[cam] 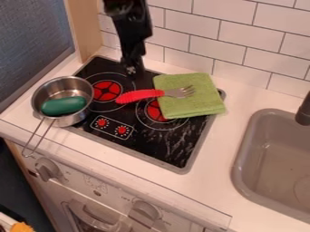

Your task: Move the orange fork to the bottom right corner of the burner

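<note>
The black gripper (133, 69) hangs over the back of the black burner plate (176, 144), behind and above the fork's handle and apart from it. A fork (142, 95) with a red-orange handle and metal tines lies crosswise on the plate. Its handle points left, between the two red heating rings, and its tines rest on a folded green cloth (189, 103). At the plate's bottom right corner, the black surface is bare.
A metal pot (80, 117) holding a dark green oval object (64, 105) sits at the plate's left edge, handle toward the front. A grey sink (243, 156) with a black faucet (304, 110) lies to the right. A tiled wall (242, 41) stands behind.
</note>
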Controlling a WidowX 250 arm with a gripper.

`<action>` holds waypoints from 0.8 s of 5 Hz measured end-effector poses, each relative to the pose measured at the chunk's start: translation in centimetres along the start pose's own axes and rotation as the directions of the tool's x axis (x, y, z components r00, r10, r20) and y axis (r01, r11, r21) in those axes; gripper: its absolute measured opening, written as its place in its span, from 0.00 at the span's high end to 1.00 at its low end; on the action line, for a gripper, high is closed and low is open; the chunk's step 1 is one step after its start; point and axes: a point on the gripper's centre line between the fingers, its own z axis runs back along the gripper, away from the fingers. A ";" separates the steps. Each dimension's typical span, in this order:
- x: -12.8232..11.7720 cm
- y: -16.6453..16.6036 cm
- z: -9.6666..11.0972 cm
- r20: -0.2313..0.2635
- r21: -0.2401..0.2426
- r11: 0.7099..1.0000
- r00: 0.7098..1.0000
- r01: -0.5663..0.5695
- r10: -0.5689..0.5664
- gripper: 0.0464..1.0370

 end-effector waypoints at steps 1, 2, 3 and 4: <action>-0.8 -0.9 -1.4 -0.019 -0.015 0.999 0.999 -0.037 0.036 0.04; -1.2 -1.3 -2.8 -0.031 -0.036 0.997 0.997 -0.067 0.066 0.04; -1.4 -1.6 -4.1 -0.046 -0.072 0.995 0.997 -0.073 0.069 0.04; -1.0 -1.6 -5.4 -0.064 -0.109 0.992 0.997 -0.059 0.052 0.04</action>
